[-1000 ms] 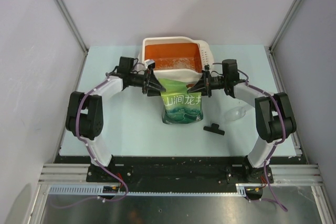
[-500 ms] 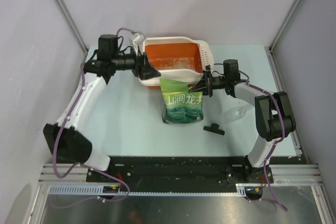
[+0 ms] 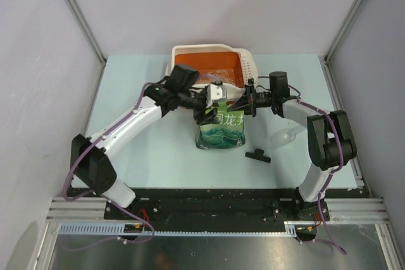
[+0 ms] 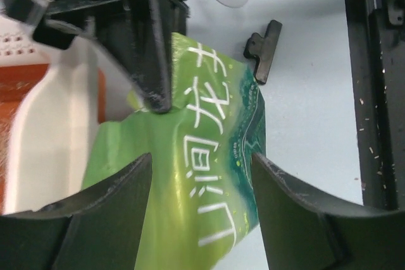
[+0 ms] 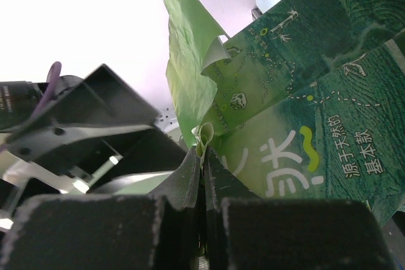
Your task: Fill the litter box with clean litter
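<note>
Left wrist: glossy green pouch (image 4: 209,181), white Chinese characters, left gripper (image 4: 201,159) spread wide over it. Right gripper (image 5: 202,153) pinches its crinkled edge

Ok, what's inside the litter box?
Mostly bare orange floor shows in the litter box. Its near edge is hidden by the left pincer and the green pouch, so what lies there can't be seen.

Black clip (image 3: 256,154) lies beside green pouch (image 3: 221,133), clear plastic piece (image 3: 285,136) nearby.
</note>
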Robot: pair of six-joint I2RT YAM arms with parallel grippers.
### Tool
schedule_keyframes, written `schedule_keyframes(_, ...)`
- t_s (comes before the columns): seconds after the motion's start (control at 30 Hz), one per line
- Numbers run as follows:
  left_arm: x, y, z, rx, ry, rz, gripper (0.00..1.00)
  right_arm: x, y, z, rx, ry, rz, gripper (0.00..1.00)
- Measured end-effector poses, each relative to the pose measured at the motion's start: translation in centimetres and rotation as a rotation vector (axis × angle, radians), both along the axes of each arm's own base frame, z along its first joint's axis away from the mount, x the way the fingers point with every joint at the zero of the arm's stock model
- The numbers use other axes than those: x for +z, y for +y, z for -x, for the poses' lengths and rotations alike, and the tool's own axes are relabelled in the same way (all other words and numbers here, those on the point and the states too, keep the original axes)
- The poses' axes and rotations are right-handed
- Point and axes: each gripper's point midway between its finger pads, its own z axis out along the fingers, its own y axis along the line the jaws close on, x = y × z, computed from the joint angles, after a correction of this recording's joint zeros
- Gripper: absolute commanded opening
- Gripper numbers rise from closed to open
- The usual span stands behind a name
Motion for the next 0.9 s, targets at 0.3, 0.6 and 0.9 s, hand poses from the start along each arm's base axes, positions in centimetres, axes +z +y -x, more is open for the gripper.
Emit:
schedule_keyframes(0.3, -3.9, -0.4, -0.4, -0.064, -0.063, -0.103, 0.41, -0.2, -0.1, 0.3, 0.008, 0.013, 0.004, 0.00)
schedule_keyframes(0.6, -4.7, -0.5, -1.0, -0.050, -0.080, -0.102, 0.04, -0.3, -0.3, 0.4, 0.005, 0.020, 0.014, 0.02)
schedule_keyframes(0.9, -4.6, -0.5, -0.1, -0.063, -0.134, -0.067, 0.00, -0.3, -0.7, 1.5, -0.009, 0.006, 0.063, 0.00)
